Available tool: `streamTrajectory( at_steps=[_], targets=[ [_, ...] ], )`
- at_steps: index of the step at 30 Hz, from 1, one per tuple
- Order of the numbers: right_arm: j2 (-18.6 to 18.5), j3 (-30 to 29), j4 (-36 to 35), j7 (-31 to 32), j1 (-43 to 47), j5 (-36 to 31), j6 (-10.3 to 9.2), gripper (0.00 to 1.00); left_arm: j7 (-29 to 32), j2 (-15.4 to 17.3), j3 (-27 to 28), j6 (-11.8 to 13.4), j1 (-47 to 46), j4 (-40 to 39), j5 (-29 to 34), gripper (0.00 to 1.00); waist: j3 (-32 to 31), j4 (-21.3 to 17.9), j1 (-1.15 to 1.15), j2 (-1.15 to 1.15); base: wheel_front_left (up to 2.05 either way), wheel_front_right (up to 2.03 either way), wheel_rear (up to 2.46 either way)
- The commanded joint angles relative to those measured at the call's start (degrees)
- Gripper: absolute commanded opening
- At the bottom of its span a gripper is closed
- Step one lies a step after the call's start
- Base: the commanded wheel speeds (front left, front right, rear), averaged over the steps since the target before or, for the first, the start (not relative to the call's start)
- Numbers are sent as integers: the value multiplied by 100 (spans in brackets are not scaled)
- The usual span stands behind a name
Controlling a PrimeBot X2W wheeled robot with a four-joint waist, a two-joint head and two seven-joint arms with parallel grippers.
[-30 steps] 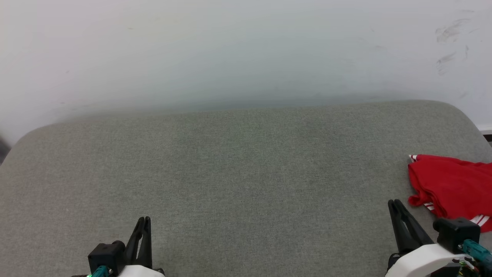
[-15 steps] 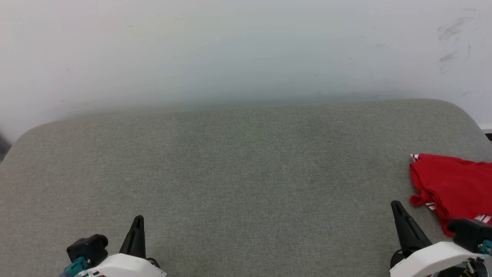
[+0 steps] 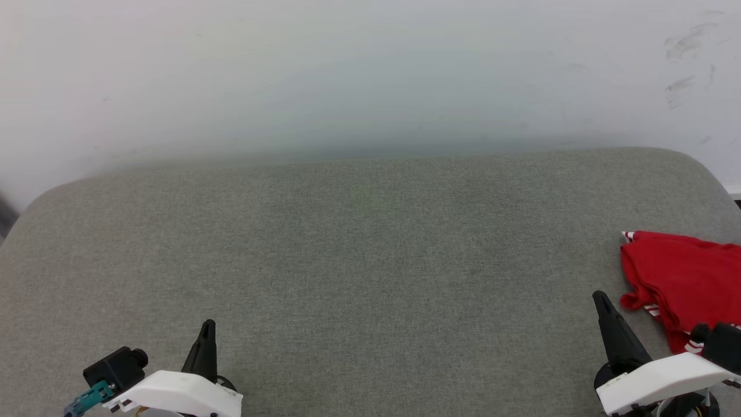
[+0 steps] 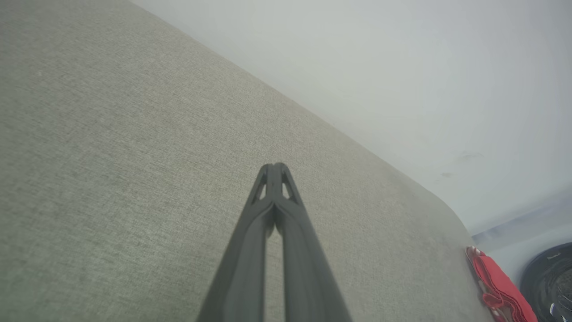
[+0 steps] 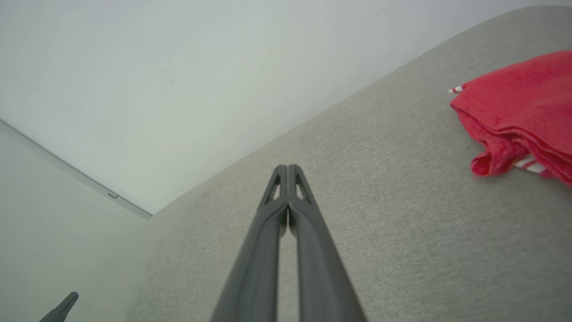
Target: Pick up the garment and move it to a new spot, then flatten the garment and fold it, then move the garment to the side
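Far right on the grey cushion [image 3: 370, 260] lies the bunched garment [image 3: 677, 272]; both arms' jaws pressed together.

You have the broad grey cushion [image 3: 370, 260] open between your left gripper [image 3: 208, 324] and right gripper [image 3: 598, 296]. The wall [image 3: 370, 69] stands along its far edge (pale, scuffed), and the bunched garment [image 3: 683, 278] lies just right of the right gripper.
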Motion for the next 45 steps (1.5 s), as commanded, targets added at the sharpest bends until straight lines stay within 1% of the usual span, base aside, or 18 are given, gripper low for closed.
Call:
streamTrajectory(
  at_steps=[1,23,45],
  targets=[
    [5,-23,-25,16,-172,214,-1,0,32,-8,100,-59,-186,-46,-155,0,3,3,0,0,0,0,0],
    [9,-125,287,87,-409,1878,-1,0,423,-308,572,-463,-354,77,-1473,0,65,59,0,0,0,0,0],
    [12,-208,546,146,-586,3222,-2,0,754,-559,966,-784,-501,192,-2529,0,126,115,0,0,0,0,0]
  ],
)
